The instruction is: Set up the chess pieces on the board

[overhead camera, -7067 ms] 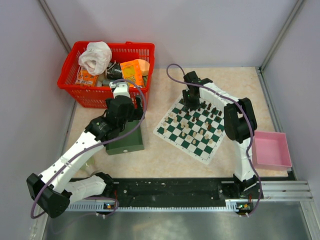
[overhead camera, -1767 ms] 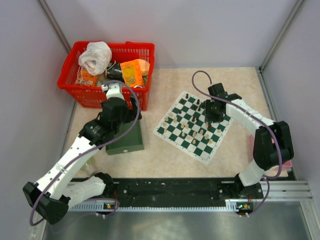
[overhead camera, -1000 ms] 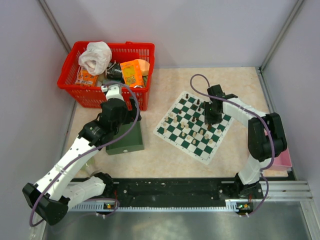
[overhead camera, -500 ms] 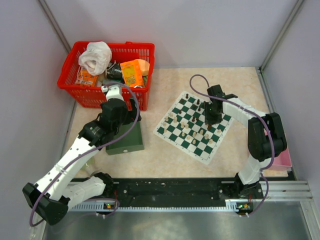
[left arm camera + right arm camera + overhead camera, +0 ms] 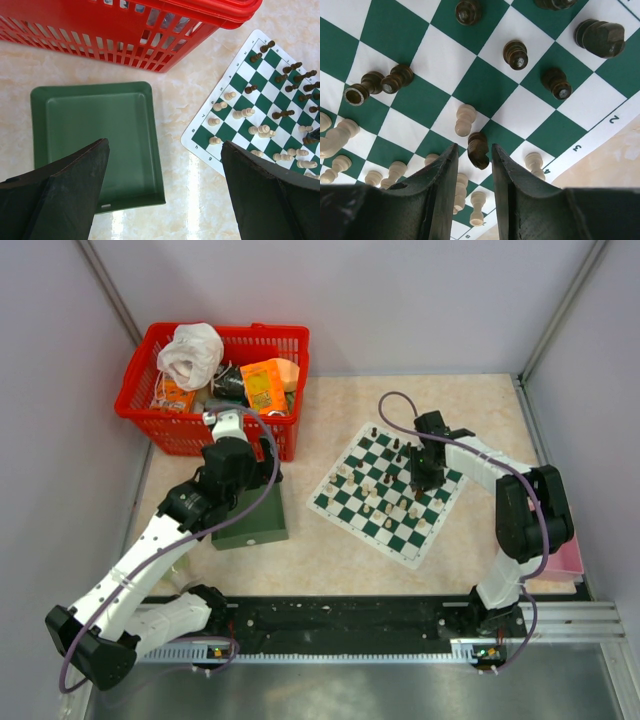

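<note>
Beige marbled tabletop [image 5: 330, 560] fills a grey-walled cell. At far left stands a red basket [image 5: 170, 430] of clutter, and just in front of it a dark green tray [image 5: 95, 130]. The left gripper [image 5: 164, 150] hangs above that tray with its fingers spread wide and nothing between them.

Right of centre lies the board [image 5: 392, 532], turned corner-on. The chess pieces [image 5: 260, 131] are scattered over its squares, cream ones mostly toward the left and dark ones toward the far right, and they stand upright. Low over the board's right part, the right gripper [image 5: 474, 146] straddles a dark piece [image 5: 479, 150]. Its jaws are drawn near but a sliver of board shows on one side, so it is not yet a pinch. A cream pawn [image 5: 463, 120] stands just beside. A pink tray [image 5: 565, 558] peeks out behind the right arm.

The closing jaws may catch the dark piece off-centre and flick it away, or brush the pawn over.

Seven seconds ago the right gripper was at the board's far corner and the pink tray was in plain view. The left arm has barely shifted.
</note>
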### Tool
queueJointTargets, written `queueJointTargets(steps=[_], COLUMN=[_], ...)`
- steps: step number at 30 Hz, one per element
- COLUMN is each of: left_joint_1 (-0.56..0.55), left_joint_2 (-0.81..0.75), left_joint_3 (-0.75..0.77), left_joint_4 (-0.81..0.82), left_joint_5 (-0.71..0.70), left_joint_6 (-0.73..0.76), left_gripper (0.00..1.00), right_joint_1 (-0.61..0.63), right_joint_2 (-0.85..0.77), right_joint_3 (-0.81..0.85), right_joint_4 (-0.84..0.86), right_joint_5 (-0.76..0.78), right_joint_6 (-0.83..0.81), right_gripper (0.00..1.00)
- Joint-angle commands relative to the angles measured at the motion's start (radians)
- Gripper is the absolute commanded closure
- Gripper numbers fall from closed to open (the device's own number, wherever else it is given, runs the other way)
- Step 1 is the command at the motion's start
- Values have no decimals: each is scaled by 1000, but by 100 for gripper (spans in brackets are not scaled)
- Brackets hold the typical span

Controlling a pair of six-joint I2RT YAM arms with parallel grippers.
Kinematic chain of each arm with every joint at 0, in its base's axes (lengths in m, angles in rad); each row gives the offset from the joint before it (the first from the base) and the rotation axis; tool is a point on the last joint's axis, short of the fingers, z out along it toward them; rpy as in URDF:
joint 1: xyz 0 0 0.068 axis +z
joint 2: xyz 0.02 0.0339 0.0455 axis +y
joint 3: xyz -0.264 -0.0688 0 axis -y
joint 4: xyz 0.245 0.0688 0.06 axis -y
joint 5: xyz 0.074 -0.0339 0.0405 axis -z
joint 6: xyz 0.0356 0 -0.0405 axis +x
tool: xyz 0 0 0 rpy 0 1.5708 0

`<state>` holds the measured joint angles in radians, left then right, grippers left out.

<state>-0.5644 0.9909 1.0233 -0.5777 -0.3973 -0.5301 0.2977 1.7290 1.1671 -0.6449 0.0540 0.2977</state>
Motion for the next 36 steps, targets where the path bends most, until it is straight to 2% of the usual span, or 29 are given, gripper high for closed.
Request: queueJointTargets(steps=[1,19,21,28,34,36], left_joint_1=[4,3,4,4,3,4], left_joint_2=[-17,-11,-14,-11,-11,-11], left_joint_3=[-8,-12,-15,-15,-15,-15], left_joint_4=[26,26,29,29,30,32], left_joint_5=[0,-1,0,0,2,3], left_joint_6=[-13,-11,-14,-13,-15,-11], left_gripper=[1,1,1,1,1,1], right_joint_1=[-6,-6,-6,-6,-6,-5], right_joint_2=[-8,-3,-2,-5,-43,-83], right_joint_3=[-12,16,17,26,48,49], right_joint_4=[-6,-6,-6,-9,-58,-79], right_joint_5=[-13,1,0,-3,-35,-43], right_joint_6=[-22,-31,-34,-38,-46,-43], right_gripper=[67,70,75,76,90,91])
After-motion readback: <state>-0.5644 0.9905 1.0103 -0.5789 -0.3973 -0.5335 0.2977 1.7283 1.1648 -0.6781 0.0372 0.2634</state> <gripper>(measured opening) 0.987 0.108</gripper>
